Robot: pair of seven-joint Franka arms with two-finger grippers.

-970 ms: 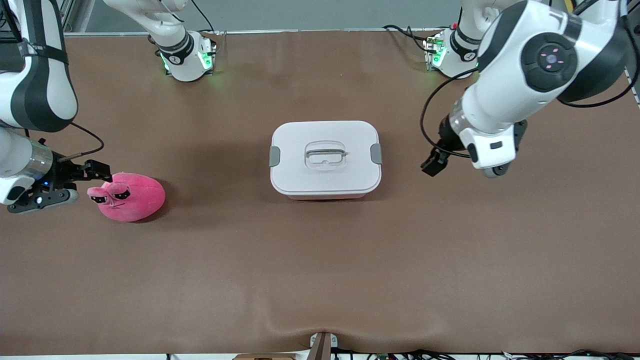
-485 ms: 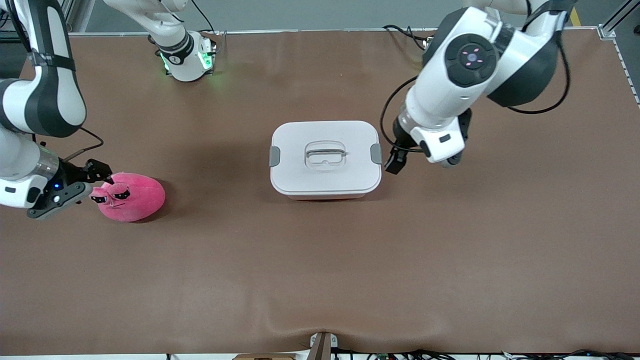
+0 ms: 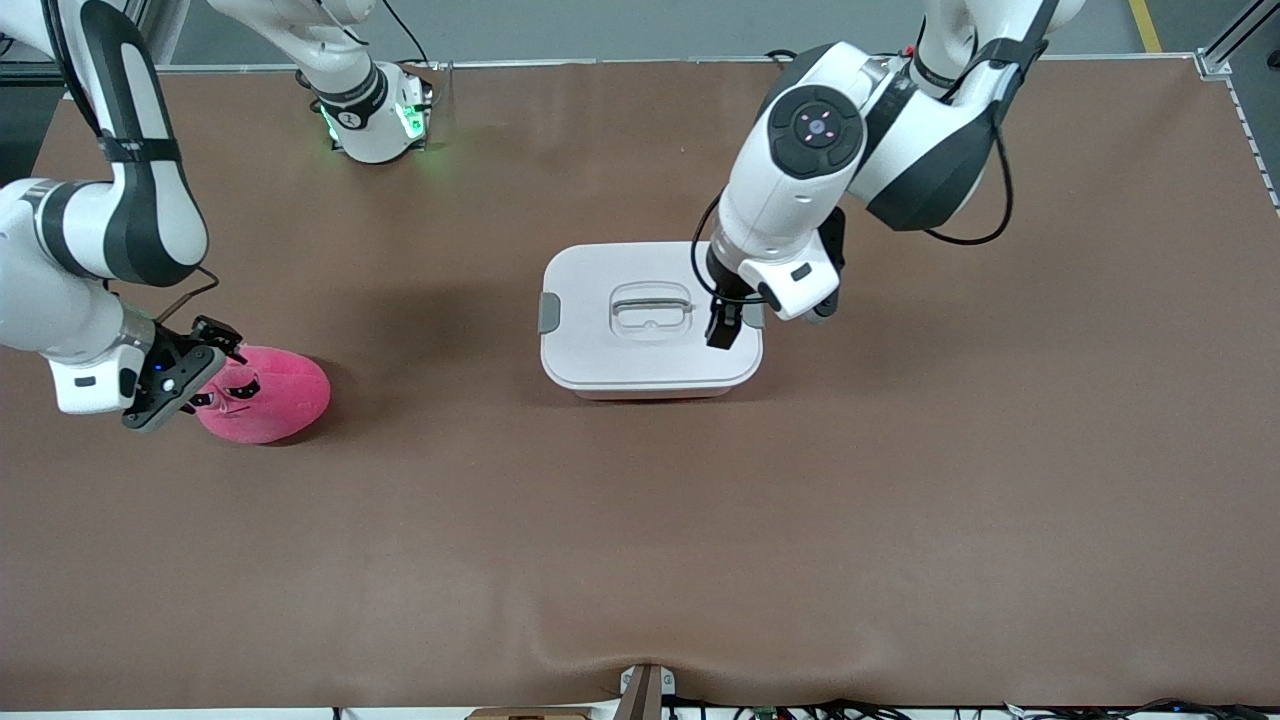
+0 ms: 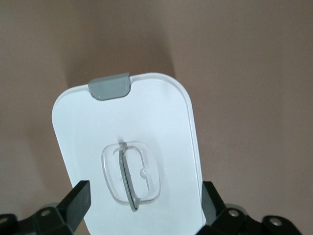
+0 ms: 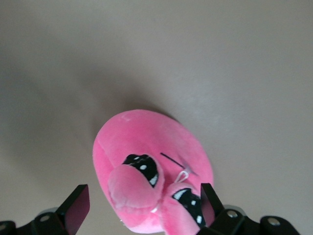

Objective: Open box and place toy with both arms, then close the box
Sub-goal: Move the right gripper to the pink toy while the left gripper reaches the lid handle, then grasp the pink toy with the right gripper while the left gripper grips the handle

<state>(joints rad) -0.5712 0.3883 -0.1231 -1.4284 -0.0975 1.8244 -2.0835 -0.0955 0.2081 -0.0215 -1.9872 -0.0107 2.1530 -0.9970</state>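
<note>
Two open, empty end effectors: left (image 3: pixel 722 331) over the box (image 3: pixel 600 345), right (image 3: pixel 190 375) over the toy (image 3: pixel 275 395), on brown table (image 3: pixel 640 540).

High front camera facing both arms; wrist cameras close above box (image 4: pixel 146 127) and toy (image 5: pixel 151 171).

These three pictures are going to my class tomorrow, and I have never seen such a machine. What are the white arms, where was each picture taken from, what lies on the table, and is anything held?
Two white robot arms work at a brown table. The wide picture looks down from a high camera facing them. The other two come from cameras on the arms' wrists.

A pale box with a white lid, grey side clips and a recessed handle stands mid-table, shut. A pink plush toy lies toward the right arm's end.

The left end effector hangs open over the lid; the right end effector is open over the toy's face. Nothing is held.
</note>
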